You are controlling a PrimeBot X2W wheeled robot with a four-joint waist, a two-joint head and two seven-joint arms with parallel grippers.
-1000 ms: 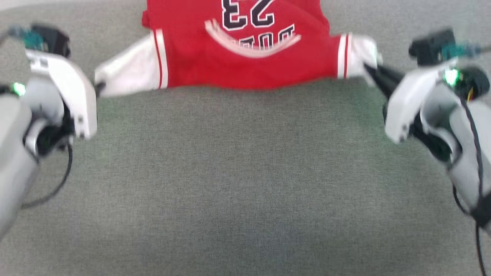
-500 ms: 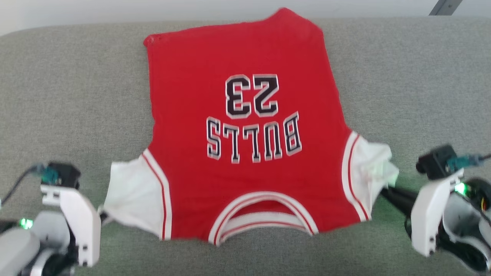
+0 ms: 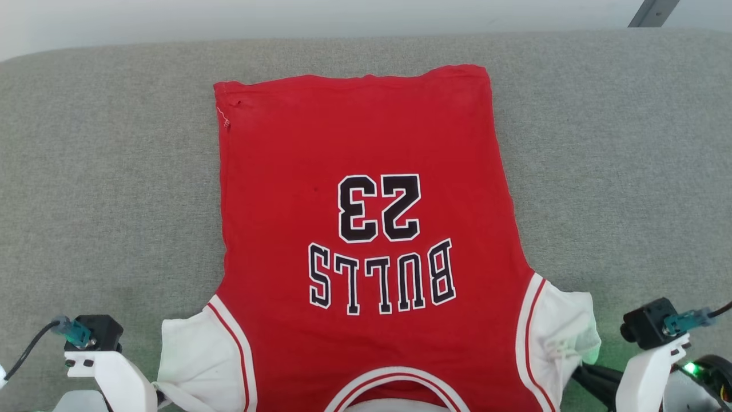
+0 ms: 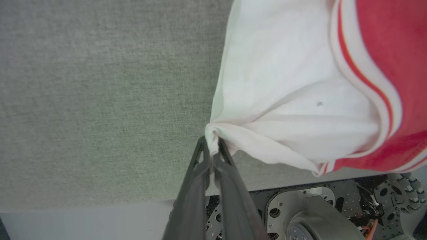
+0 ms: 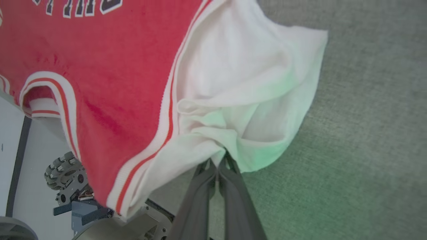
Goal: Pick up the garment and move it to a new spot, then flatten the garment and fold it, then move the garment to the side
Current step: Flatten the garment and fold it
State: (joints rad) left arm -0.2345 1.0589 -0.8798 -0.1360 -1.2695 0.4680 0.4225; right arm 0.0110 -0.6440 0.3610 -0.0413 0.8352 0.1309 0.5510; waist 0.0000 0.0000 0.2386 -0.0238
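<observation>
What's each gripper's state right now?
Left gripper: closed on the shirt's white sleeve.
Right gripper: closed on the shirt's other white sleeve.

My shirt [image 3: 366, 143] is soft, matt knit cloth with ribbed striped trim, and its numerals look smooth and flat. Under it is a grey pad [image 3: 103, 171] of coarse, matt woven fabric. My left gripper [image 4: 210, 146] and right gripper [image 5: 219, 165] have dark matt fingers, plastic by the look. My base [image 4: 300, 213] is dull drilled metal.

Garment [image 3: 366, 143] on fabric surface [image 3: 629, 143], btwn L gripper [image 4: 210, 145] & R gripper [image 5: 222, 159].
</observation>
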